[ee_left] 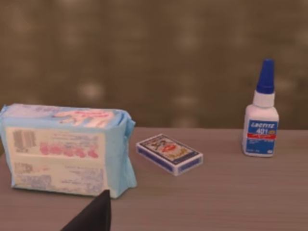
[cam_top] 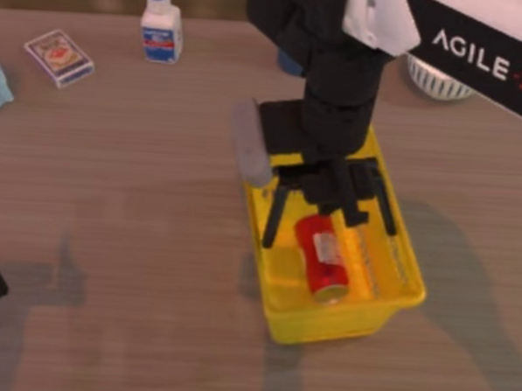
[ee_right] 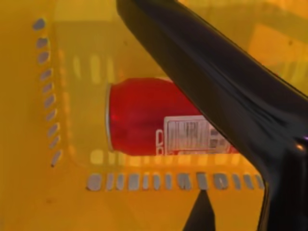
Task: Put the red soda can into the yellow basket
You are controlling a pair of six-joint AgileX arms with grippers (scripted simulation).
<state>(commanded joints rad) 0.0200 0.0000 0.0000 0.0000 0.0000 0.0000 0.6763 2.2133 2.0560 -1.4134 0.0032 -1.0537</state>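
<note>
Right tool (cam_top: 332, 218) above yellow basket (cam_top: 342, 318), fingers apart, holding nothing | red soda can (cam_top: 322, 256) lies inside on its side | left arm parked at desk's left edge, its tool state I cannot tell.

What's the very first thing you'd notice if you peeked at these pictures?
The bright yellow basket near the middle of the table catches the eye first, with the red soda can lying on its side inside it. The big black right arm hangs right over it, its right pincer open just above the can. Along the table's far left edge sit a glue bottle and a small card box.
</note>
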